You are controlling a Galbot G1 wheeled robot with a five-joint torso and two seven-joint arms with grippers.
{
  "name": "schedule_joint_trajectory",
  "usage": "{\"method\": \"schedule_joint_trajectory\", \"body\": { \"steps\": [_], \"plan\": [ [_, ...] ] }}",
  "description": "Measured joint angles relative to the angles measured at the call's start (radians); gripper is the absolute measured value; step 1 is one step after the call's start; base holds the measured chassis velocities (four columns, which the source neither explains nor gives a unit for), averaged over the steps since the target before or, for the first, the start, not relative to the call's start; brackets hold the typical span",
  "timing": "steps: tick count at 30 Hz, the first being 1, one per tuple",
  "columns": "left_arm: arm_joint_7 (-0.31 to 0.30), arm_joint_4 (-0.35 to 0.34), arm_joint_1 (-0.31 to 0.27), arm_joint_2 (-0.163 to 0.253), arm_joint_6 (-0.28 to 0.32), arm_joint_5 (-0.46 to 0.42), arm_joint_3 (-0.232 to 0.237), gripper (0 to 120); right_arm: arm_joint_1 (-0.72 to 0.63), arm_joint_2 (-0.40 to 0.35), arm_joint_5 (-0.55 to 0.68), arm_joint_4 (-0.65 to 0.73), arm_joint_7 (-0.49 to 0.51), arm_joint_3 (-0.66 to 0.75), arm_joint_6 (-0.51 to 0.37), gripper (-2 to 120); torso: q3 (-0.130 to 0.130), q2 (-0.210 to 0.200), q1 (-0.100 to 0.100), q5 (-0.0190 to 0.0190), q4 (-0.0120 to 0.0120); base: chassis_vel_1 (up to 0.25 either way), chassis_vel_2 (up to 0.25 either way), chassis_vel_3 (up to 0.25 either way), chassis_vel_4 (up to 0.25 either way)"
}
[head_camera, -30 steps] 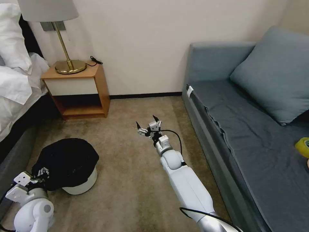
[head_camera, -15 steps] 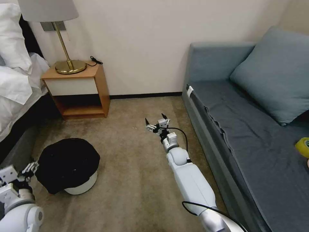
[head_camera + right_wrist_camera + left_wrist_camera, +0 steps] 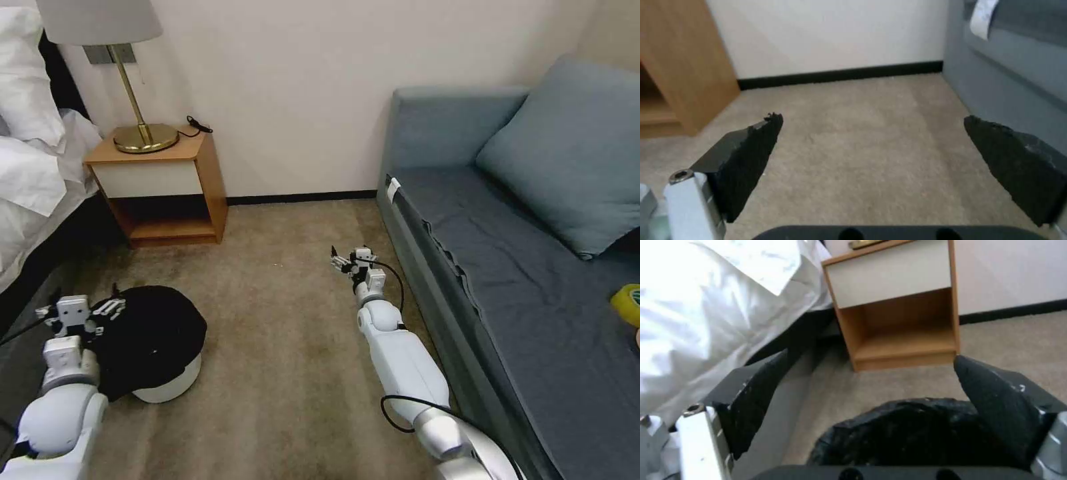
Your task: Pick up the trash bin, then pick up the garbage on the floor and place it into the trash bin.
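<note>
The left gripper (image 3: 80, 309) hangs with its 2 fingers spread apart and nothing between them, low over the left edge of the trash bin (image 3: 150, 343); in the left wrist view its dark pads (image 3: 753, 396) frame the crinkled black bag (image 3: 907, 433) from above, with carpet visible between them. Whether a fingertip touches the bag cannot be told. The right gripper (image 3: 351, 259) also has its fingers parted and empty, held above bare carpet (image 3: 280, 347) just beside the front edge of the sofa (image 3: 507, 267); the right wrist view shows both pads (image 3: 751, 156) wide apart over the tan carpet with the black baseboard (image 3: 840, 75) ahead. The bin stands upright on the floor near the bed (image 3: 33, 167), its white wall (image 3: 175, 381) showing under the black liner folded over the rim, well apart from the right gripper. Behind it sits a wooden nightstand (image 3: 160, 187) with 1 brass lamp (image 3: 137, 100) on top. A blue-grey cushion (image 3: 567, 153) leans on the sofa, and a yellow roll of tape (image 3: 627, 303) lies at the sofa's right edge.
</note>
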Motion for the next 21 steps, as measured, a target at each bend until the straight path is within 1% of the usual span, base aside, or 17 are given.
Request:
{"method": "schedule_joint_trajectory", "body": {
  "steps": [1,2,4,21],
  "plan": [
    [0.0,0.018,-0.015,0.0,0.008,0.001,0.025,100,0.016,0.0,-0.006,-0.05,0.009,0.015,0.007,100,0.0,0.0,0.0,-0.0001,0.0001,0.0,0.0,0.0,0.0],
    [0.007,0.023,-0.019,0.0,0.009,0.008,0.041,100,0.026,0.0,0.008,-0.069,0.011,0.02,0.011,100,0.0,0.0,0.0,-0.0001,0.0002,0.0,0.0,0.0,0.0],
    [0.014,0.014,-0.02,-0.001,0.016,0.019,0.055,100,0.034,0.0,0.032,-0.07,0.012,0.02,0.011,100,0.0,0.0,0.0,-0.0001,0.0002,0.0,0.0,0.0,0.0],
    [0.013,0.008,-0.019,-0.002,0.02,0.019,0.057,100,0.037,0.0,0.037,-0.065,0.015,0.014,0.008,100,0.0,0.0,0.0,-0.0001,0.0003,0.0,0.0,0.0,0.0]
  ]
}}
